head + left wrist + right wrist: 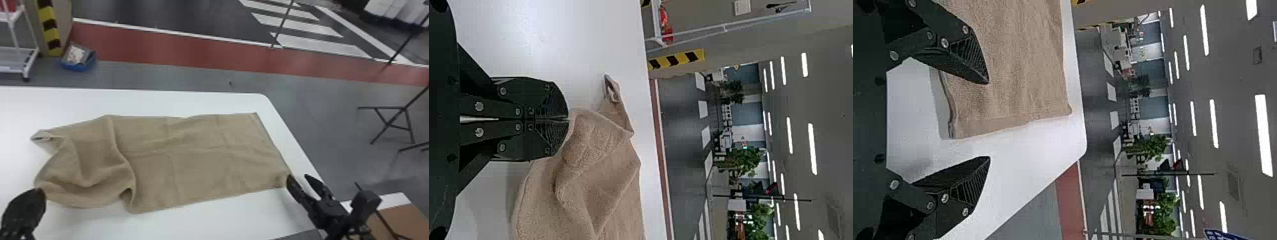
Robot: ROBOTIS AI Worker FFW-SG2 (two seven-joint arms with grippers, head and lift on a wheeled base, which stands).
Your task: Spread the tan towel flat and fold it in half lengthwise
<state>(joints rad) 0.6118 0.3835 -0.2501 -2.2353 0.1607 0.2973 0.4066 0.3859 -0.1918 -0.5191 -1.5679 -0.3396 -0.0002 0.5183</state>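
Observation:
The tan towel [198,153] lies on the white table, fairly smooth on its right half, bunched in raised folds on its left. At its near left edge is my left gripper [41,191]; in the left wrist view the left gripper [568,120] is shut with a bit of the towel [599,150] at its fingertips. My right gripper [298,178] stands at the towel's near right corner. In the right wrist view the right gripper [988,120] is open, one finger over the towel [1013,65] and the other beyond its edge above the table.
The white table [223,103] ends just past the towel's right side, with a rounded far right corner. A brown surface [395,223] is at the lower right. On the floor behind stand a blue bin [78,60] and a white rack [19,51].

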